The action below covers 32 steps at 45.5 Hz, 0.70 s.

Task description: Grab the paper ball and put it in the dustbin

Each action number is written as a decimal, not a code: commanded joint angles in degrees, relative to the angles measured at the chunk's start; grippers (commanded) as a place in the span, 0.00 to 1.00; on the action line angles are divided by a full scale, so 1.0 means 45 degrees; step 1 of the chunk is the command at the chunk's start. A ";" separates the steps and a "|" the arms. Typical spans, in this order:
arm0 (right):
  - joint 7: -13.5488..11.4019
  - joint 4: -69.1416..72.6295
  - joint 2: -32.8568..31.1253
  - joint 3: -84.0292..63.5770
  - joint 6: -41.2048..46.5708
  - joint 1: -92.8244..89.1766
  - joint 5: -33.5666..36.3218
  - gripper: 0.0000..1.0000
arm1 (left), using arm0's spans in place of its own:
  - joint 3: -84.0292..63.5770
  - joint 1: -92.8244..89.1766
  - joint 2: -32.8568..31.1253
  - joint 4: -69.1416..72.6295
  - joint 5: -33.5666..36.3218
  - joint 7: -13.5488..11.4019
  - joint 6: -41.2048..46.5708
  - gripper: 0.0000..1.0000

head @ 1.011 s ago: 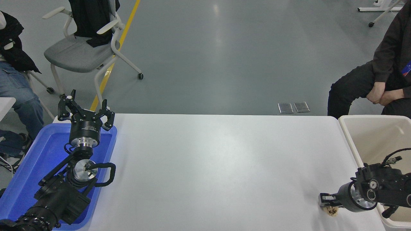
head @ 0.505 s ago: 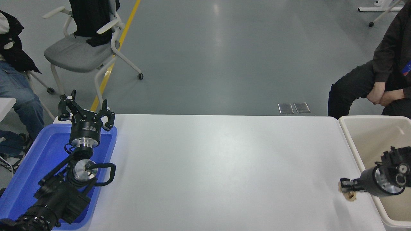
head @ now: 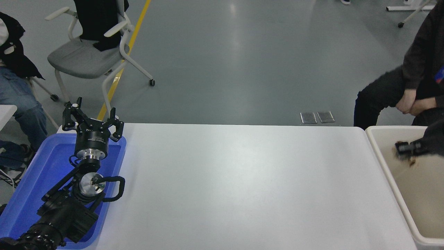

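Observation:
My right gripper (head: 399, 149) comes in from the right edge, blurred by motion, and hangs above the inside of the cream dustbin (head: 388, 175) at the table's right end. A small tan-brown paper ball (head: 411, 161) shows as a blur just under its tip, and the gripper looks shut on it. My left gripper (head: 92, 117) is parked open and empty over the blue tray at the lower left.
A blue tray (head: 20, 194) lies at the table's left edge under the left arm. The white table (head: 242, 180) spans the middle. A person (head: 416, 69) sits beyond the dustbin at the far right. A grey chair (head: 83, 62) and another seated person (head: 14, 90) are at the far left.
My right gripper has lifted the paper ball from the table's front right and carried it back and to the right, over the dustbin's rim. The left arm has not moved.

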 commanded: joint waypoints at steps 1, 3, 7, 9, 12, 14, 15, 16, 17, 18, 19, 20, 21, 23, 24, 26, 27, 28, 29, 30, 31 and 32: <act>-0.0115 0.0389 0.0572 -0.0703 0.0612 0.1819 0.0225 0.00 | -0.0002 0.0012 0.0003 0.0003 0.0005 -0.0001 0.0002 0.99; -0.0115 0.0369 0.0572 -0.0703 0.0573 0.1819 0.0225 0.00 | -0.0002 0.0012 0.0003 0.0003 0.0005 -0.0001 0.0002 0.99; -0.0115 0.0330 0.0514 -0.0703 0.0495 0.1800 0.0225 0.00 | -0.0002 0.0012 0.0003 0.0003 0.0005 -0.0001 0.0002 0.99; -0.0115 0.0272 0.0494 -0.0703 0.0495 0.1741 0.0225 0.00 | -0.0002 0.0012 0.0003 0.0003 0.0005 -0.0001 0.0002 0.99; -0.0115 0.0116 0.0436 -0.0703 0.0475 0.1605 0.0205 0.00 | -0.0002 0.0012 0.0003 0.0003 0.0005 -0.0001 0.0002 0.99; -0.0115 -0.0099 0.0378 -0.0703 0.0456 0.1507 0.0205 0.00 | -0.0002 0.0012 0.0003 0.0003 -0.0014 -0.0001 0.0002 0.99; -0.0115 -0.0196 0.0339 -0.0703 0.0456 0.1390 0.0205 0.00 | -0.0002 0.0012 0.0003 0.0003 -0.0014 -0.0001 0.0002 0.99; -0.0115 -0.0313 0.0299 -0.0703 0.0456 0.1215 0.0166 0.00 | -0.0002 0.0012 0.0003 0.0003 -0.0014 -0.0001 0.0002 0.99; -0.0115 -0.0469 0.0260 -0.0703 0.0436 0.1039 0.0147 0.00 | -0.0002 0.0012 0.0003 0.0003 -0.0014 -0.0001 0.0002 0.99; -0.0115 -0.0645 0.0183 -0.0684 0.0398 0.0864 0.0069 0.00 | -0.0002 0.0012 0.0003 0.0003 -0.0014 -0.0001 0.0002 0.99; -0.0115 -0.0859 0.0124 -0.0684 0.0358 0.0669 0.0010 0.00 | -0.0002 0.0012 0.0003 0.0003 -0.0014 -0.0001 0.0002 0.99; -0.0115 -0.1113 0.0046 -0.0664 0.0319 0.0473 -0.0029 0.00 | -0.0002 0.0012 0.0003 0.0003 -0.0014 -0.0001 0.0002 0.99; -0.0115 -0.1425 -0.0052 -0.0626 0.0261 0.0220 -0.0068 0.00 | -0.0002 0.0012 0.0003 0.0003 -0.0014 -0.0001 0.0002 0.99; -0.0096 -0.2089 -0.0286 -0.0528 0.0163 -0.0385 -0.0224 0.00 | -0.0002 -0.0007 0.0003 0.0003 -0.0014 -0.0001 0.0002 0.99; -0.0076 -0.2479 -0.0422 -0.0469 0.0143 -0.0717 -0.0360 0.00 | -0.0002 -0.0007 0.0003 0.0003 -0.0014 -0.0001 0.0002 0.99; -0.0057 -0.3221 -0.0676 -0.0314 0.0085 -0.1400 -0.0730 0.00 | -0.0002 -0.0007 0.0003 0.0003 -0.0014 -0.0001 0.0002 0.99; -0.0018 -0.3669 -0.0852 -0.0197 0.0065 -0.1790 -0.0964 0.00 | -0.0002 -0.0007 0.0003 0.0003 -0.0014 -0.0001 0.0002 0.99; 0.0002 -0.4041 -0.1066 -0.0041 0.0065 -0.2181 -0.1180 0.00 | -0.0002 -0.0007 0.0003 0.0003 -0.0014 -0.0001 0.0002 0.99; 0.0021 -0.4451 -0.1281 0.0154 0.0046 -0.2552 -0.1414 0.00 | -0.0002 -0.0007 0.0003 0.0003 -0.0014 -0.0001 0.0002 0.99; 0.0041 -0.4842 -0.1496 0.0369 0.0007 -0.2981 -0.1629 0.00 | 0.0017 -0.0007 0.0003 0.0003 -0.0014 -0.0001 0.0002 0.99; 0.0041 -0.5252 -0.1691 0.0642 -0.0013 -0.3469 -0.1844 0.00 | -0.0002 -0.0007 0.0003 0.0003 -0.0014 -0.0001 0.0002 0.99; 0.0041 -0.5681 -0.1867 0.0954 -0.0032 -0.3957 -0.2020 0.00 | -0.0002 -0.0007 0.0003 0.0003 -0.0014 -0.0001 0.0002 0.99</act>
